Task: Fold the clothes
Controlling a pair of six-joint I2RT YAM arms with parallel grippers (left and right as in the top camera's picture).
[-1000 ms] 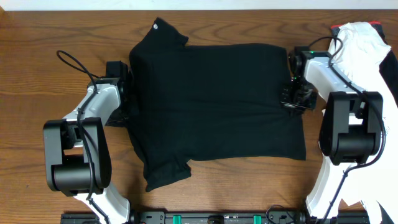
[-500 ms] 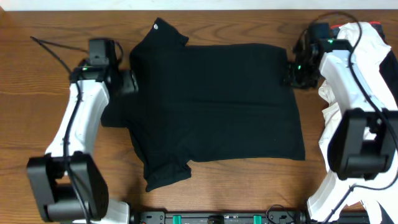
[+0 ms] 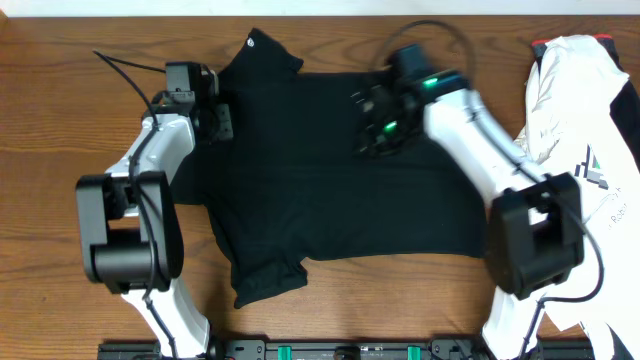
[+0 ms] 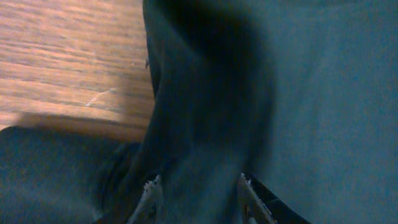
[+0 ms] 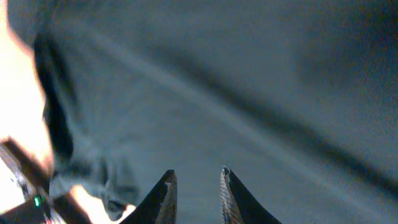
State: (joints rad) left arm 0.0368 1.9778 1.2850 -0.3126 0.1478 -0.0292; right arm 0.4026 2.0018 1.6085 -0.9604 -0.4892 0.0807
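The clothes, a black T-shirt, lie spread flat on the wooden table, with a small white mark on the top sleeve. My left gripper sits at the shirt's upper left edge. In the left wrist view its jaws stand apart around a raised ridge of black fabric. My right gripper hovers over the shirt's upper middle. In the right wrist view its jaws are narrowly apart, with nothing between them and blurred black cloth beyond.
A white garment with a green-and-black logo lies heaped at the table's right edge, beside the right arm's base. Bare wood shows left of the shirt. The arm bases stand at the near edge on both sides.
The right arm swung left from the shirt's upper right corner to its upper middle. The left gripper shifted up along the shirt's left edge and its jaws narrowed.
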